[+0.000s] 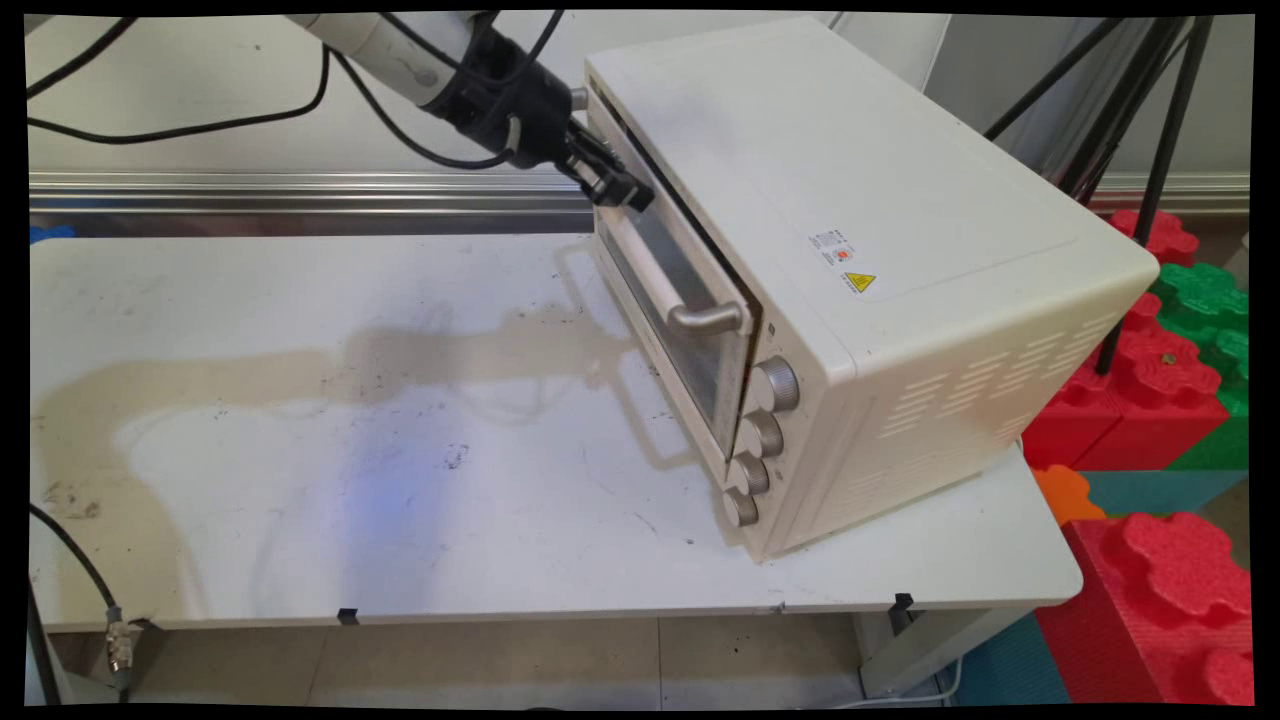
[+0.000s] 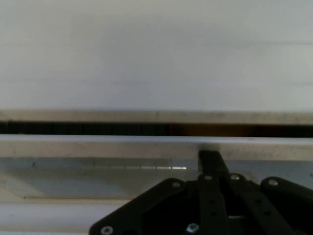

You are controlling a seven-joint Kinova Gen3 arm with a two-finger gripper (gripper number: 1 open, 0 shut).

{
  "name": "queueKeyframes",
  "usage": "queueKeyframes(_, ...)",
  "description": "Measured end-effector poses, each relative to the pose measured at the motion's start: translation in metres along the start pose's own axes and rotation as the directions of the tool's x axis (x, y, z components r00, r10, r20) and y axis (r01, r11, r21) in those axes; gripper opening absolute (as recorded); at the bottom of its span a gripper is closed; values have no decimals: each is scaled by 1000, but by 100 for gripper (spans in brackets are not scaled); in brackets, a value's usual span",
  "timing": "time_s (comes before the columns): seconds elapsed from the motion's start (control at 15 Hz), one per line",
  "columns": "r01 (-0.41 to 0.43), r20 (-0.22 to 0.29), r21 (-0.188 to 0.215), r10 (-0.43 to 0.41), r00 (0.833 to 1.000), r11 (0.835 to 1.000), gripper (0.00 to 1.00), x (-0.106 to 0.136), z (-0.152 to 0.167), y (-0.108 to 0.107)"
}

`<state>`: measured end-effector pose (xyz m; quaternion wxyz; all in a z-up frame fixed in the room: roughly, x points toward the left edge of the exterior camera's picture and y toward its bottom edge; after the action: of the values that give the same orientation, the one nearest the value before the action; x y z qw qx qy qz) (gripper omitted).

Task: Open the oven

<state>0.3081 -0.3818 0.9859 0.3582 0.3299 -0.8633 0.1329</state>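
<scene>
- At the upper edge of the oven door (image 1: pixel 668 290), you find the pincer (image 1: pixel 622 188), pressed against the top of the door where it meets the oven body.
- On the right half of the tabletop (image 1: pixel 300 480) you see the toaster oven (image 1: pixel 900 270), cream-white, turned at an angle so that its front faces the picture's left.
- From the main view you can read the door as ajar at the top: a dark gap runs between door and body. A bar handle (image 1: pixel 655 280) crosses the door at the pincer, whose tip reaches behind it.
- Four round knobs (image 1: pixel 760 435) stand in a column at the near end of the oven front.
- Only the main view gives you the surroundings: black cables hanging from the arm, a tripod (image 1: pixel 1150 110) behind the oven, red and green foam blocks (image 1: pixel 1180 380) to the right of the tabletop.
- From the hand view you get what the main view cannot resolve: the pincer (image 2: pixel 210 161) close to the door's top edge (image 2: pixel 98 147), with a dark slit between that edge and the oven body (image 2: pixel 156 58) above it.
- One finger (image 2: pixel 208 161) shows against the door edge; the pincer is clenched.
</scene>
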Motion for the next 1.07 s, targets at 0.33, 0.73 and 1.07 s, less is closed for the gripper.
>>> queueKeyframes(0.33,10,46,8,-10,999,1000,0,-24,-8,0)
queueKeyframes(0.73,17,108,11,-19,994,1000,0,-56,-16,0)
queueKeyframes(1.07,18,163,8,-19,987,1000,0,-89,-19,3)
